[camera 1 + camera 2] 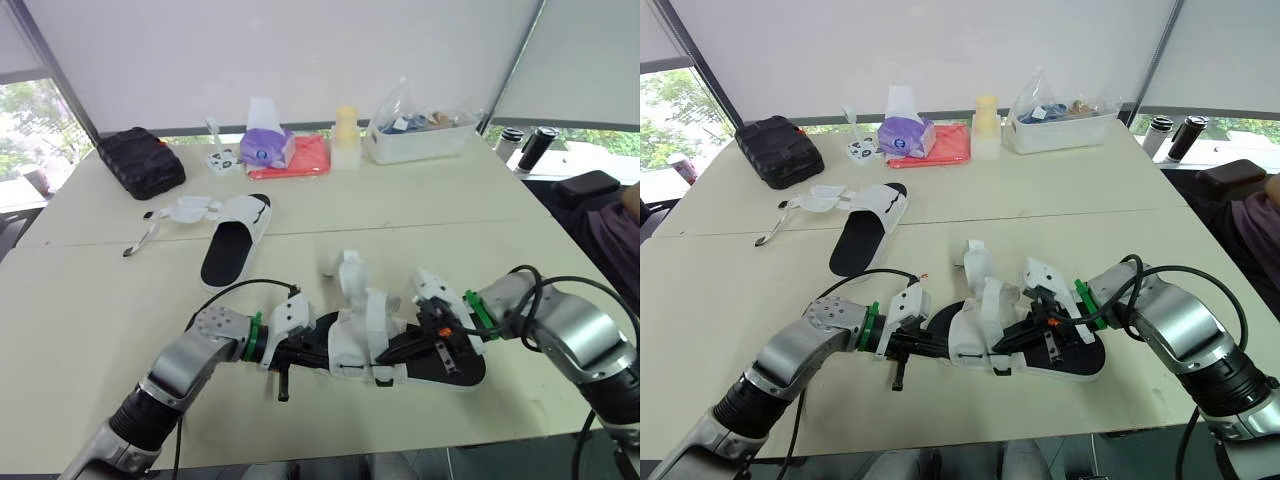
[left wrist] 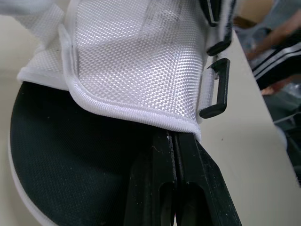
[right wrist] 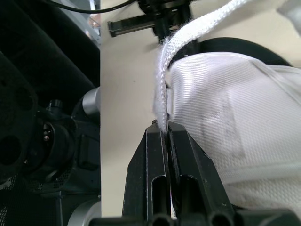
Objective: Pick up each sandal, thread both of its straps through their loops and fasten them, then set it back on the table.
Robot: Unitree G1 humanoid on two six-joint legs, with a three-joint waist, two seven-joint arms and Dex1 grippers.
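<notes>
Near the table's front edge lies a sandal [image 1: 455, 375] with a black sole and white mesh straps [image 1: 365, 320] standing loose above it. My left gripper [image 1: 322, 352] comes in from the left and is shut on the hem of the mesh upper [image 2: 136, 61], just above the black footbed. A black plastic loop [image 2: 217, 87] sits at that upper's side. From the right, my right gripper [image 1: 388, 354] is shut on a thin white strap edge [image 3: 162, 80]. A second sandal [image 1: 235, 240] lies farther back on the left, its straps [image 1: 190, 210] spread open.
Along the table's far side stand a black case [image 1: 140, 160], a purple tissue pack [image 1: 265, 145] on a red cloth [image 1: 305, 160], a pale bottle [image 1: 345, 135] and a clear bin [image 1: 420, 135]. Two dark flasks [image 1: 535, 148] and a seated person [image 1: 615, 235] are at the right.
</notes>
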